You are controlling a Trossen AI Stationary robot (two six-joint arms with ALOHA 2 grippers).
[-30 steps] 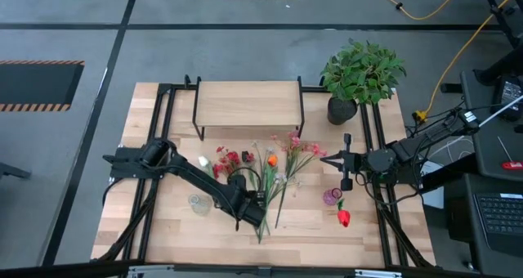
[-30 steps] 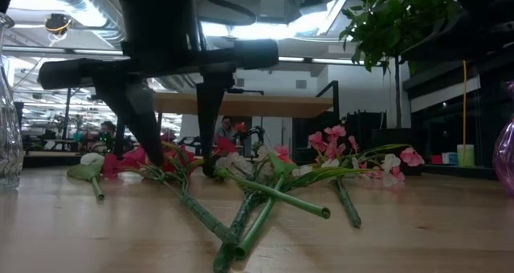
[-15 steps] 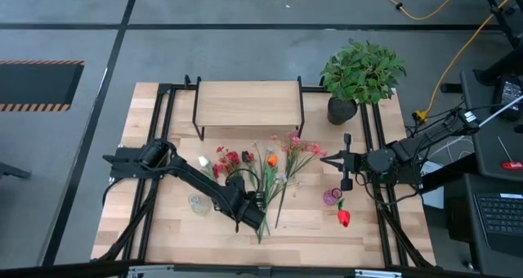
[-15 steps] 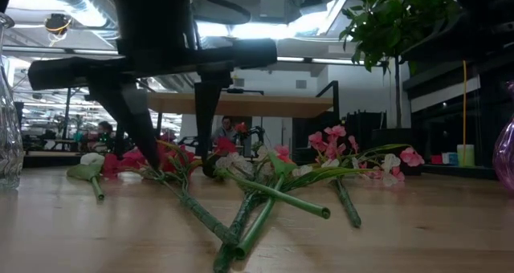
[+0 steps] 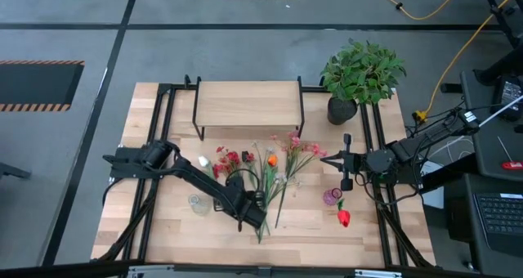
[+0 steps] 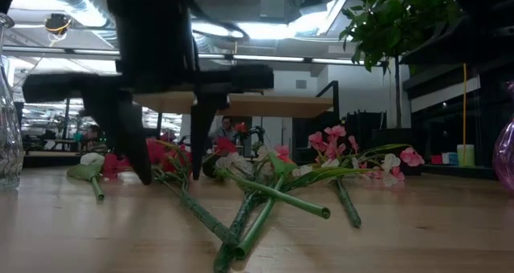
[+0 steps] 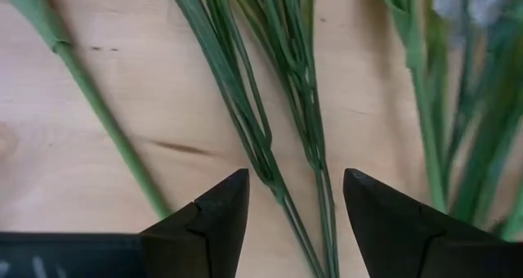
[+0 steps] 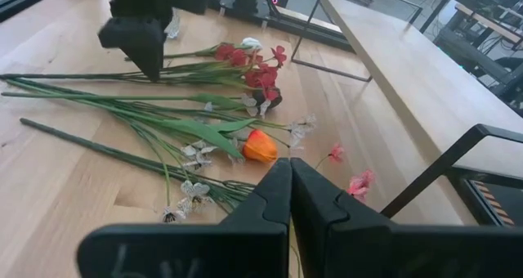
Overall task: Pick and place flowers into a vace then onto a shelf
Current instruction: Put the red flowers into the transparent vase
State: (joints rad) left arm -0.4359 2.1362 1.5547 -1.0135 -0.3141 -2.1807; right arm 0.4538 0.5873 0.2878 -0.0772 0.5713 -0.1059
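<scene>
Tabletop [image 5: 163, 229]: light wood, centre of the high view; grey floor all round
Shelf [image 5: 248, 104]: upper centre, on its black frame
Flowers [image 5: 270, 168]: lying loose in a fan just below the shelf; stems cross at lower centre
Left gripper [image 5: 255, 217]: lower centre, jaws wide and straddling thin green stems, nothing clamped
Right gripper [image 5: 328, 158]: right of centre, fingers pressed together, beside the blooms
Potted plant [image 5: 362, 72]: upper right corner of the table
</scene>
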